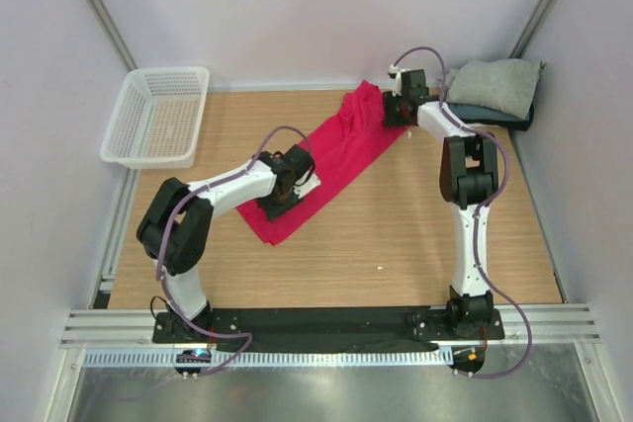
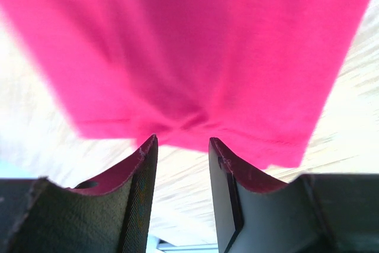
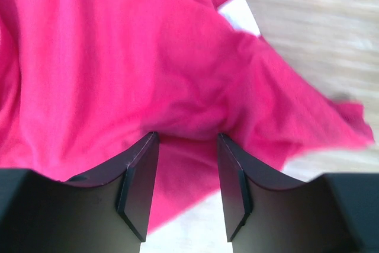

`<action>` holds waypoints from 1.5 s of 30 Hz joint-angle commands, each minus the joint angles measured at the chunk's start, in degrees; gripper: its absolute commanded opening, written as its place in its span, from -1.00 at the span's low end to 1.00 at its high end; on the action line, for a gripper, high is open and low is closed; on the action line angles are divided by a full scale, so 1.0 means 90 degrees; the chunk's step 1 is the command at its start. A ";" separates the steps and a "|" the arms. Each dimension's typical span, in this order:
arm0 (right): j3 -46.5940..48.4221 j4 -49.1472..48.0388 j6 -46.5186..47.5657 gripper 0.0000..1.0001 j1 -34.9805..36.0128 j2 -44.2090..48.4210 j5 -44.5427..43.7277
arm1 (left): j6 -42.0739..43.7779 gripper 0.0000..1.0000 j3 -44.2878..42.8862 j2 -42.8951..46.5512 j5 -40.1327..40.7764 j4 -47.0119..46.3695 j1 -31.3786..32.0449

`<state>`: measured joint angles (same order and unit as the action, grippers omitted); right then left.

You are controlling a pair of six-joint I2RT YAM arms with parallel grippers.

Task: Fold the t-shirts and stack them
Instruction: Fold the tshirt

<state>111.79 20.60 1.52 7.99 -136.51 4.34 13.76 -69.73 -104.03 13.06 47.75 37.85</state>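
Crimson-pink t-shirt [image 1: 336,150] lies flat-ish on the surface [image 1: 396,234], stretched on a diagonal from near-left to far-right, with bunched folds at the far end. Left end effector [image 1: 279,205] sits at the shirt's near-left end. On my left wrist feed the left end effector [image 2: 182,140] has its jaws part-way apart in a moderate gap. Bare surface shows between the fingers [image 2: 142,170], and the shirt's hem [image 2: 195,134] lies right at the tips, creases running in toward them. Can't tell if the tips catch the hem. Right end effector [image 1: 394,114] is at the far-right end of the shirt. Right wrist feed shows the right end effector [image 3: 186,137] also part-way apart, with pink cloth gathered at the tips and lying in the gap. I see a small white tag [image 3: 240,15] on the cloth beyond it. Far-right corner holds a stack, well apart from the left arm and just right of the right wrist: a light grey folded t-shirt [image 1: 495,84] on top of a dark blue-grey t-shirt [image 1: 516,119]. A white mesh basket [image 1: 119,118] stands at the far-left edge, apart from the shirt.
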 commanded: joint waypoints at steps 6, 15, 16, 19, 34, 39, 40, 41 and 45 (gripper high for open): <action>-0.0973 0.0211 -0.0158 0.01 -0.0009 0.1983 0.0006 | 0.0483 -0.12 -0.1362 0.0358 -0.0267 0.0505 -0.0045; -0.2117 0.0338 -0.0315 0.03 -0.0009 0.2970 0.0221 | 0.0288 -0.13 -0.1267 0.0299 -0.1284 0.1257 -0.0035; -0.2166 0.0319 -0.0277 0.03 -0.0018 0.2999 0.0192 | 0.0278 -0.13 -0.1188 0.0318 -0.1372 0.1277 -0.0035; -0.2264 0.0211 -0.0247 0.03 -0.0028 0.2922 0.0065 | 0.0258 -0.13 -0.0885 0.0348 -0.1432 0.1277 -0.0035; -0.1845 0.0123 0.0046 0.04 -0.0038 0.2170 -0.0121 | -0.0132 -0.12 0.0053 -0.0100 -0.2056 0.0877 -0.0016; -0.1806 0.0055 0.0134 0.04 -0.0038 0.1887 -0.0199 | -0.0191 -0.12 0.0024 -0.0404 -0.2134 0.0789 0.0004; -0.1806 0.0055 0.0144 0.04 -0.0038 0.1857 -0.0209 | -0.0210 -0.12 0.0033 -0.0433 -0.2164 0.0789 0.0004; -0.1806 0.0045 0.0163 0.04 -0.0048 0.1809 -0.0199 | -0.0220 -0.14 0.0053 -0.0501 -0.2222 0.0769 0.0014; -0.1718 -0.0013 0.0241 0.05 -0.0048 0.1623 -0.0296 | -0.0269 -0.29 0.0063 -0.0590 -0.2359 0.0779 0.0033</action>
<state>93.38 22.96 2.48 7.75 -121.25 3.29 12.23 -68.99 -107.59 -4.25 56.34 37.65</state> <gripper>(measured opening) 0.524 0.369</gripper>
